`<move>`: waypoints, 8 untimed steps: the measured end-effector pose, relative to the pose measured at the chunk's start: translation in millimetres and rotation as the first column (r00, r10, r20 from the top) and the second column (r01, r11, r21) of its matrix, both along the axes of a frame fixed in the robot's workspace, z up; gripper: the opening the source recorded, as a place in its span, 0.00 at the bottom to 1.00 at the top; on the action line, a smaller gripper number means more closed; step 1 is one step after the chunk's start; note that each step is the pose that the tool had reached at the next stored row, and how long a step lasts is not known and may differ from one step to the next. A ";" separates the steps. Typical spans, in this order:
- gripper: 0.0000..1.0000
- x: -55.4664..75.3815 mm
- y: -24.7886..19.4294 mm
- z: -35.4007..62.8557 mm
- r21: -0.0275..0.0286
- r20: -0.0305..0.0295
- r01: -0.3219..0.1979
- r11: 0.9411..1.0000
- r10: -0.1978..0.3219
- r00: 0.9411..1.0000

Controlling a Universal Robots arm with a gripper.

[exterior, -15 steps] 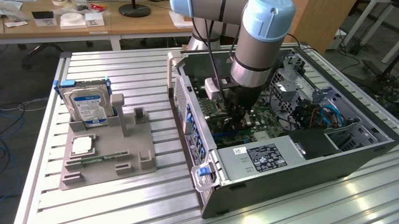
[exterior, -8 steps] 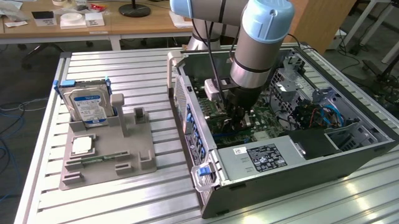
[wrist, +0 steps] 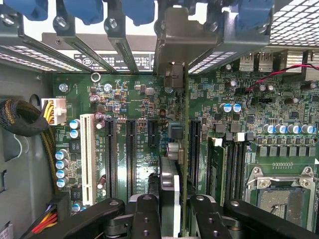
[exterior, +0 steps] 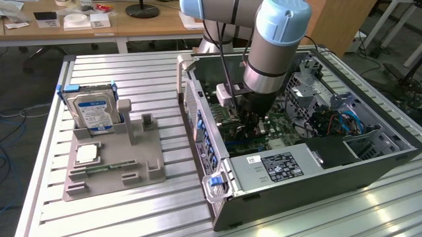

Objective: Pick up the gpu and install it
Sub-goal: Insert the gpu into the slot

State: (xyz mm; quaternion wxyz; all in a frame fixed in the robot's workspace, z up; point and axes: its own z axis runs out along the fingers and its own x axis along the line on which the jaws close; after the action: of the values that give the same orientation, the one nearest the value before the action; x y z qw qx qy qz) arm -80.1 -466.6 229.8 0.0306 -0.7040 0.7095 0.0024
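The gpu (wrist: 185, 124) shows edge-on in the wrist view: a thin green board running away from me, with its silver end bracket (wrist: 174, 40) up against the case's rear slot openings. My gripper (wrist: 172, 215) is shut on it, one black finger (wrist: 145, 215) on each side. The card hangs upright just above the motherboard (wrist: 144, 99), between the black expansion slots (wrist: 130, 154) and a further black slot (wrist: 195, 149). Whether it touches a slot is hidden. In the exterior view my gripper (exterior: 252, 129) reaches down into the open computer case (exterior: 316, 190).
A grey parts tray (exterior: 142, 170) on the exterior view's left holds a hard drive (exterior: 92, 111), a processor (exterior: 86, 154) and a memory stick (exterior: 104, 169). Inside the case are the power supply (exterior: 280, 167), blue cables (exterior: 346, 121), the processor socket (wrist: 283, 195) and blue slot latches (wrist: 82, 9).
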 end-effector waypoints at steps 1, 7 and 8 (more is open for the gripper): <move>0.28 0.0 0.0 0.0 0.000 0.000 0.000 1.000 0.000 1.000; 0.28 -0.1 0.0 -0.1 0.000 0.000 0.000 1.000 0.000 1.000; 0.28 -0.2 0.0 -0.1 0.000 0.000 0.000 1.000 0.000 1.000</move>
State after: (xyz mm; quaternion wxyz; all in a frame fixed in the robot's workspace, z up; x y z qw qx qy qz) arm -80.3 -466.7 229.7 0.0306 -0.7040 0.7095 0.0024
